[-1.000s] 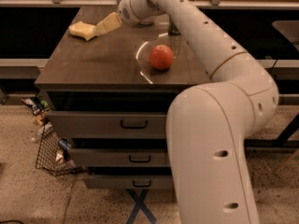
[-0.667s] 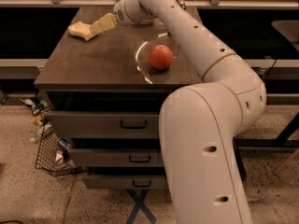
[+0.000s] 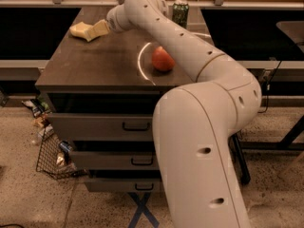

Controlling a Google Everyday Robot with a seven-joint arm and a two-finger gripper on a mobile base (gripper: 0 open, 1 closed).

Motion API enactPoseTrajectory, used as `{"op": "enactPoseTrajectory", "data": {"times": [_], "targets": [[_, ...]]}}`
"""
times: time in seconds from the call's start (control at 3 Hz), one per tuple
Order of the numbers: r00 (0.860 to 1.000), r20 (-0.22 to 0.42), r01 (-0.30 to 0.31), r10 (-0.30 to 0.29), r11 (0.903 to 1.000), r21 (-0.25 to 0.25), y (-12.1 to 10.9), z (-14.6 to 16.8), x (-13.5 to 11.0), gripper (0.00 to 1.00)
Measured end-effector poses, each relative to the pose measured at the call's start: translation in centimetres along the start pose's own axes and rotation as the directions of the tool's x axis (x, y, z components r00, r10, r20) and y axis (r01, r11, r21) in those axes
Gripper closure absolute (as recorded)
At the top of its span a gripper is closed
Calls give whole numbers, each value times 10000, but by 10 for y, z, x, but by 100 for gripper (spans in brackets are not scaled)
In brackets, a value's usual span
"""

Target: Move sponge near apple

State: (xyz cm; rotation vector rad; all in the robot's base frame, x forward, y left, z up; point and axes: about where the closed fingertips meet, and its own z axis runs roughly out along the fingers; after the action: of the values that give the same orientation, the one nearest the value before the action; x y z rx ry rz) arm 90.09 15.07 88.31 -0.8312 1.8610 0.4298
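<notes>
— What do we see of the sponge (image 3: 80, 31)?

— We see a small pale yellow block, soft-looking, with rounded and slightly wavy edges. It lies at the far left of the dark cabinet top (image 3: 95, 65), close to the far edge.

— And the gripper (image 3: 97, 29)?

— It sits just to the right of the sponge, at the end of the long white arm that reaches across the top from the near right. Its tip is pale yellow. We cannot tell whether it is clamped on the sponge, only touching it, or not yet on it.

— Where is the apple (image 3: 163, 59)?

— It is well apart from the sponge, to the right and nearer to us, on the same top. We see a round, smooth, orange-red fruit, partly tucked beside the arm. A thin pale curved rim (image 3: 140, 61) shows just left of it. We cannot say what that rim belongs to.

— Any writing we can read?

— None. A green drink can (image 3: 180, 13) stands upright at the far edge, behind the arm, but its print is too small for us to read. The drawers (image 3: 135, 126) below carry dark handles and no labels that we can make out.
</notes>
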Motion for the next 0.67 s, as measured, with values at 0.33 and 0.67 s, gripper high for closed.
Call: {"op": "enactPoseTrajectory", "data": {"times": [0.33, 0.67], "targets": [[9987, 28, 499, -499, 9987, -46, 20, 17, 1, 0], [9961, 222, 855, -850, 9962, -185, 34, 30, -5, 0]]}}
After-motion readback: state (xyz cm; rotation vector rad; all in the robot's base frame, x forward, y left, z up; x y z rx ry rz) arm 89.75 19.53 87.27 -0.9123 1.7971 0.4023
